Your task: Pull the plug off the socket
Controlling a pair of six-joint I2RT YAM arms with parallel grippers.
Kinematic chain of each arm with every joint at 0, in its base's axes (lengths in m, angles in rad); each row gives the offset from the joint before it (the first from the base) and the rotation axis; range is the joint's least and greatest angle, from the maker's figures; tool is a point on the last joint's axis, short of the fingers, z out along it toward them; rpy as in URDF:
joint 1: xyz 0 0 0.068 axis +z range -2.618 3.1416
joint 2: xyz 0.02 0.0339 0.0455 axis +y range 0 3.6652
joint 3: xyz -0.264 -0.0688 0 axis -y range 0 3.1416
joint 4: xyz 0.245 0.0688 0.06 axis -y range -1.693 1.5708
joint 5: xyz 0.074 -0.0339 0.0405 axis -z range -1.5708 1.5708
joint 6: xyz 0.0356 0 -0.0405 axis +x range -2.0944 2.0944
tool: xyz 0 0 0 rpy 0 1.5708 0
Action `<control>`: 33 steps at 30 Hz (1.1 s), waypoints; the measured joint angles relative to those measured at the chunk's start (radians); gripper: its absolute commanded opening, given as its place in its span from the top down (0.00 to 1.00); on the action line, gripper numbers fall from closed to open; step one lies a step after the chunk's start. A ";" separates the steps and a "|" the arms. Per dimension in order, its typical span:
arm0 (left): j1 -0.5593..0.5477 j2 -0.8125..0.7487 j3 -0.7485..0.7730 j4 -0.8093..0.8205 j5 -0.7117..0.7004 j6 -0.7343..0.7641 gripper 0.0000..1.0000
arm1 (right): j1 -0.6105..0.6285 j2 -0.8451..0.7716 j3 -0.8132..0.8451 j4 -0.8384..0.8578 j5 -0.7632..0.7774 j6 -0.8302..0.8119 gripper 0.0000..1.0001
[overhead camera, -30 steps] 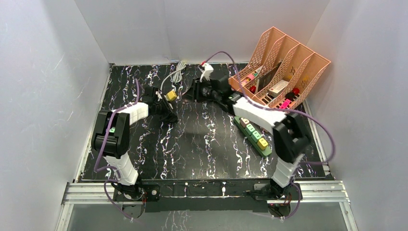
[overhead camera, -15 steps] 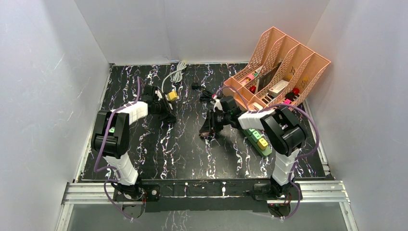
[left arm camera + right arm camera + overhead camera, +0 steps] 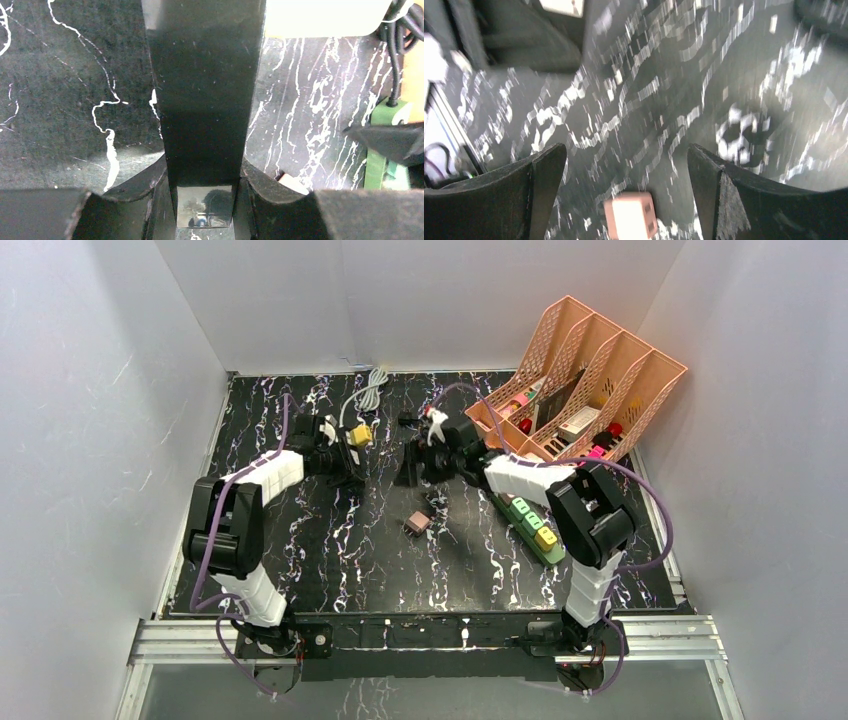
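A small pink plug [image 3: 416,523] lies loose on the black, white-veined tabletop [image 3: 330,560], to the left of the green power strip [image 3: 530,523] and clear of it, with neither arm touching it. The right gripper [image 3: 415,465] hangs above the table on the same side of the strip, a little farther toward the back wall, its jaws spread wide and holding nothing. Its wrist camera (badly blurred) looks down between the two black fingers [image 3: 541,190] at the plug [image 3: 630,218] on the marble below.

Farther left of the strip, the left gripper [image 3: 345,458] is pressed together on a black socket block [image 3: 358,435] that shows a yellow face from above. In the left wrist view the block [image 3: 205,100] fills the gap between the jaws and touches both sides, with the strip [image 3: 385,150] at the right edge of the frame. Plug and socket block sit well apart, the plug nearer the strip.

Beyond the strip's far end stands a peach file organiser [image 3: 585,370] holding small items. A pale cable [image 3: 370,390] lies bundled far to the left of the strip, by the back wall.
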 measured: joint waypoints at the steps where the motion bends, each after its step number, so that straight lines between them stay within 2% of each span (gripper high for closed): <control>1: 0.000 -0.006 0.000 0.002 0.005 0.001 1.00 | -0.002 0.009 0.034 0.013 0.003 0.002 0.02; 7: -0.021 -0.018 0.000 0.010 0.021 0.000 1.00 | -0.005 0.177 0.330 0.116 -0.015 0.060 0.05; 13: -0.030 -0.055 -0.016 0.017 0.031 0.000 1.00 | -0.005 0.339 0.455 0.150 -0.025 0.148 0.12; 22: -0.029 -0.079 -0.033 0.038 0.036 -0.004 1.00 | -0.005 0.455 0.555 0.163 -0.077 0.225 0.24; 29: -0.034 -0.079 -0.042 0.039 0.050 -0.004 1.00 | -0.005 0.453 0.533 0.303 -0.114 0.258 0.34; 30: -0.035 -0.079 -0.042 0.039 0.052 -0.004 1.00 | -0.005 0.452 0.522 0.320 -0.115 0.264 0.39; 31: -0.035 -0.079 -0.042 0.039 0.054 -0.004 1.00 | -0.005 0.452 0.516 0.330 -0.116 0.268 0.48; 33: -0.035 -0.079 -0.042 0.039 0.056 -0.004 1.00 | -0.005 0.452 0.515 0.330 -0.119 0.270 0.82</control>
